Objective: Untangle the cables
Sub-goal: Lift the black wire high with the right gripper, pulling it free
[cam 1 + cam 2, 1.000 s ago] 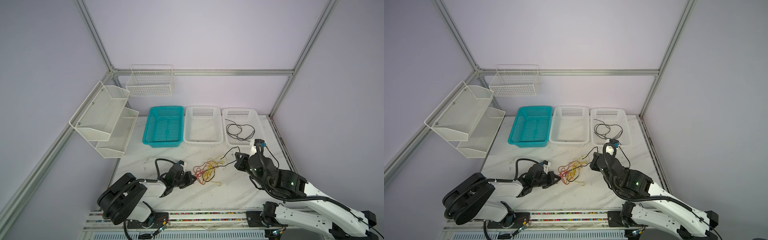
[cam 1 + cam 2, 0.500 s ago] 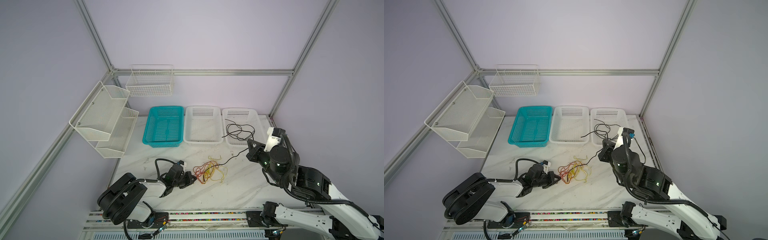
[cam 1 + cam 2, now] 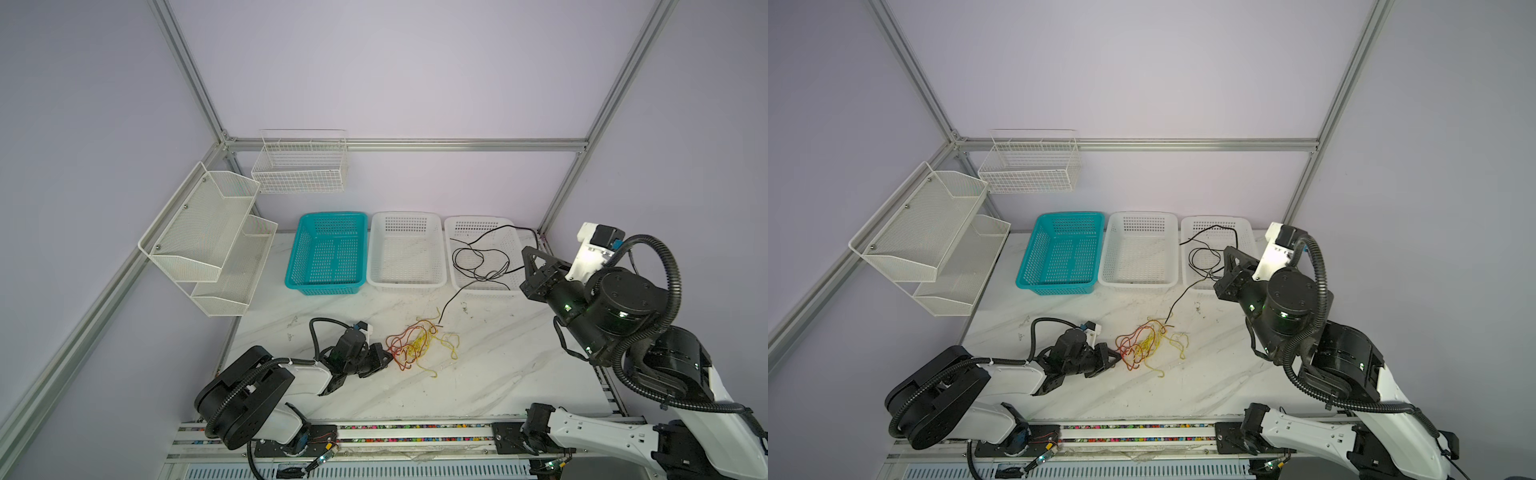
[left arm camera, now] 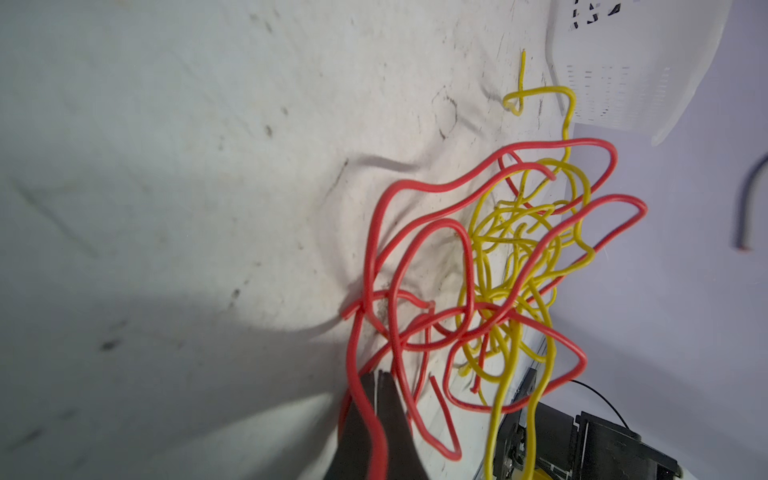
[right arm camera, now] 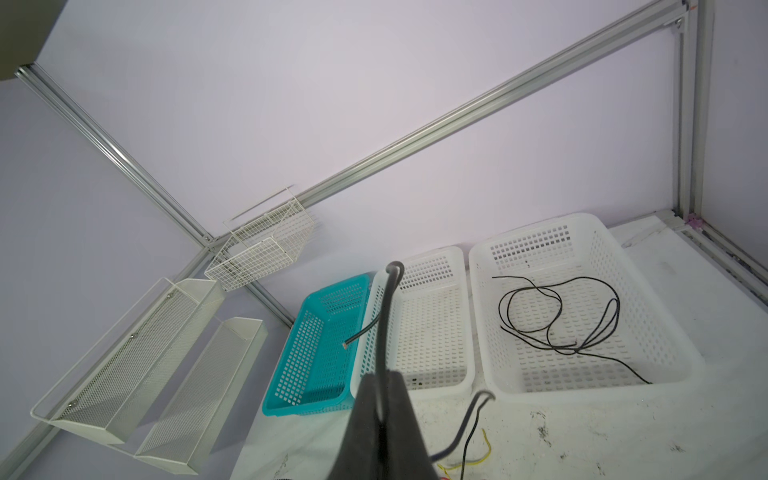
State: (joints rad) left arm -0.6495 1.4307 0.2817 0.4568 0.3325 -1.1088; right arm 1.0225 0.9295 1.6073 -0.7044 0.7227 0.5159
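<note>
The cables form a red-orange and yellow tangle [image 3: 415,345] [image 3: 1146,345] on the marble table. My left gripper [image 3: 384,359] [image 3: 1115,357] lies low at the tangle's left edge, shut on the red cable [image 4: 415,187], which runs between its fingertips; the yellow cable [image 4: 498,232] knots through the red loops. My right gripper [image 3: 525,257] [image 3: 1225,266] is raised beside the right white basket, shut on a black cable [image 3: 451,301] [image 5: 386,316]. That cable slopes down to the tangle's far edge. Another black cable [image 3: 478,262] [image 5: 552,316] lies coiled in that basket.
A teal basket [image 3: 328,286], a middle white basket [image 3: 405,284] and the right white basket [image 3: 482,293] stand in a row at the back. A two-tier mesh shelf [image 3: 208,237] and a wire basket [image 3: 299,166] hang on the left and back walls.
My right gripper has risen and swung back and to the right with the black cable, drawing it away from the tangle. The left gripper has stayed put on the red cable.
</note>
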